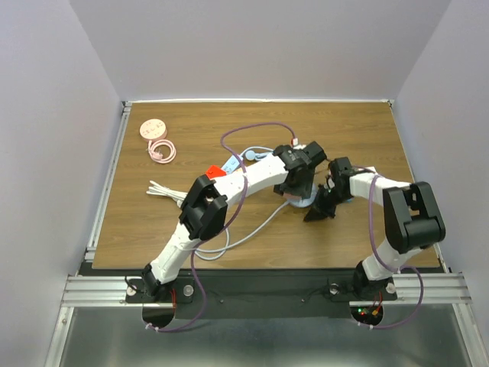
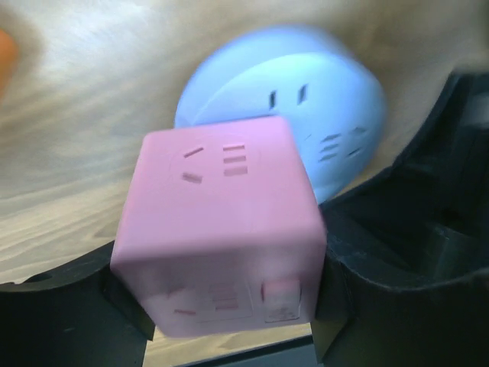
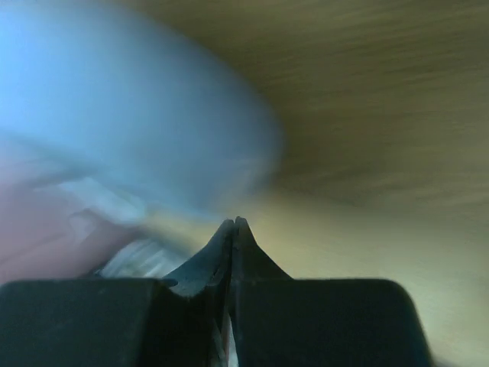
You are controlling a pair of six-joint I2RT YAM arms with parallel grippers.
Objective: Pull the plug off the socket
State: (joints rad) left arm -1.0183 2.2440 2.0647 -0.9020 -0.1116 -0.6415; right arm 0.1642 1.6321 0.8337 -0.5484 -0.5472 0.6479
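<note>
A pink cube plug (image 2: 221,229) sits against a round light-blue socket (image 2: 306,92) on the wooden table. In the left wrist view my left gripper (image 2: 229,294) is shut on the cube, one black finger (image 2: 390,252) pressed to each side of it. From above, the left gripper (image 1: 298,177) hangs over the blue socket (image 1: 303,203) at the table's middle. My right gripper (image 1: 318,212) is shut with nothing in it, its tips (image 3: 233,223) close beside the blurred blue socket (image 3: 137,115). Whether they touch it I cannot tell.
A second, pink round socket (image 1: 152,129) with a coiled pink cable (image 1: 162,151) lies at the back left. White cables (image 1: 164,191) and a lilac cord (image 1: 252,229) trail across the left and middle. A red tag (image 1: 216,172) lies under the left arm.
</note>
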